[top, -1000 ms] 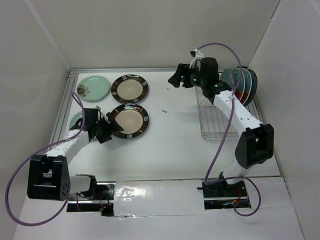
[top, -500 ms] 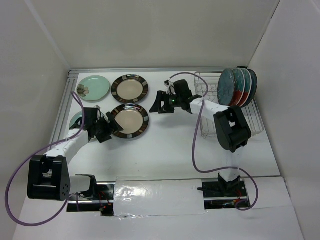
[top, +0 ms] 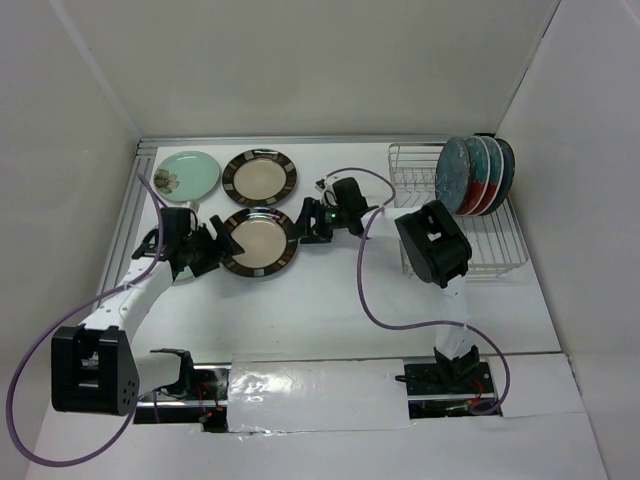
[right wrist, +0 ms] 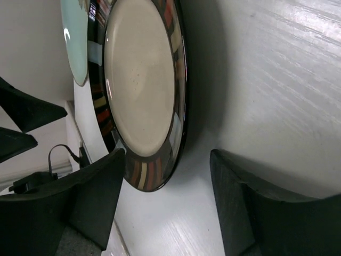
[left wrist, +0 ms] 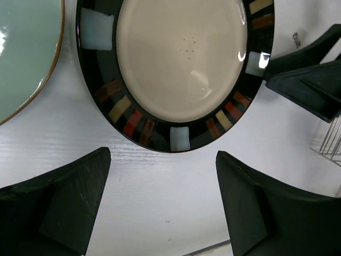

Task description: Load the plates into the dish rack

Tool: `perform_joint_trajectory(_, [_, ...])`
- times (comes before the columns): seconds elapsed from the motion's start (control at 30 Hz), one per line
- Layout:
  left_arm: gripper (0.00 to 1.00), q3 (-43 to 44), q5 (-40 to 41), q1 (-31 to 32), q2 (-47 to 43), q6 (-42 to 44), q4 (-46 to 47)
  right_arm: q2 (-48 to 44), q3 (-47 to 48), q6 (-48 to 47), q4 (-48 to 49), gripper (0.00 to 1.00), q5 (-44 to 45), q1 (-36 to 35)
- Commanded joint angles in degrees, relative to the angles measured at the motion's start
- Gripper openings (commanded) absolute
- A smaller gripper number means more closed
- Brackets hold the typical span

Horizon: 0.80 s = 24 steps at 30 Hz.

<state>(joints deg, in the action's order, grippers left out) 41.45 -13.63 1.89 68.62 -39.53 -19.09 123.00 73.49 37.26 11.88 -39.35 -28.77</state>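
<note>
Plate (top: 258, 241) — striped rim, flat | left fingers (left wrist: 64, 202) wide, just short | right fingers (right wrist: 250, 213) wide, beside rim

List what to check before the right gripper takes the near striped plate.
1. Right gripper open: ok.
2. Left gripper open: ok.
3. Near plate lying flat, nothing on it: ok.
4. Its rim lined up with the right gripper's gap: ok, by the right wrist view.
5. Room for a finger under the rim: cannot tell.
6. Free slots in the rack: ok; four plates stand in its far right part only.
</note>
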Motion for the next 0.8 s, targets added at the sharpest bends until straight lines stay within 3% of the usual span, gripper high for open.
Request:
perform_joint_trajectory(0.0, [0.92, 2.7, 1.1, -0.3, -2.0, 3.0, -1.6, 3.7, 1.4, 2.7, 4.3, 0.71, -0.8, -1.7])
perform_joint_trajectory(0.17, [0.92, 3.2, 1.1, -0.3, -2.5, 4.2, -1.7, 8.0, 2.0, 4.9, 6.8, 0.6, -1.3, -2.3])
perform_joint_trajectory(0.23, [0.92, 3.2, 1.1, -0.3, -2.5, 4.2, -1.7, 9.1, 2.0, 6.2, 7.5, 0.5, -1.9, -2.8])
perform_joint_trajectory(0.3, [0.92, 3.2, 0.5, -0.3, -2.5, 4.7, -1.7, 9.7, 2.0, 6.2, 7.5, 0.38, -1.9, -2.8])
perform_joint_trajectory(0.43, [0.92, 3.7, -0.2, -0.3, -2.0, 4.7, -1.7, 8.1, 1.4, 3.7, 4.9, 0.03, -0.7, -1.6])
perform_joint_trajectory(0.57, [0.92, 5.5, -0.2, -0.3, -2.0, 5.8, -1.7, 0.2, 0.8, -2.3, -1.7, 0.0, 1.7, 0.1])
perform_joint_trajectory(0.77, [0.92, 8.4, 1.8, -0.3, -0.9, 6.9, -2.2, -11.4, 11.7, -16.8, -23.5, 0.0, 14.3, 2.7])
